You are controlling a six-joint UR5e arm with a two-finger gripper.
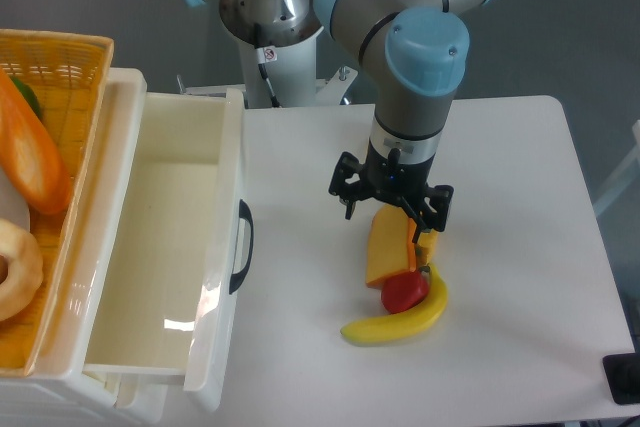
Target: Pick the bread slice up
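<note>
The bread slice (385,247) is a yellow-orange slab with a darker orange crust edge along its right side. It stands tilted on edge at the table's middle, and its top end is tucked up under my gripper (392,219). The gripper points straight down and is open above the slice's upper part. The black wrist bracket hides most of the fingers. The slice's lower end sits close to a red round toy fruit (403,292); I cannot tell whether they touch.
A yellow banana (400,319) curves under the red fruit. A small yellow piece (428,245) shows right of the slice. A white open drawer (165,247) with a black handle (243,245) stands at left. Beside it is a yellow basket (55,57) holding toy foods.
</note>
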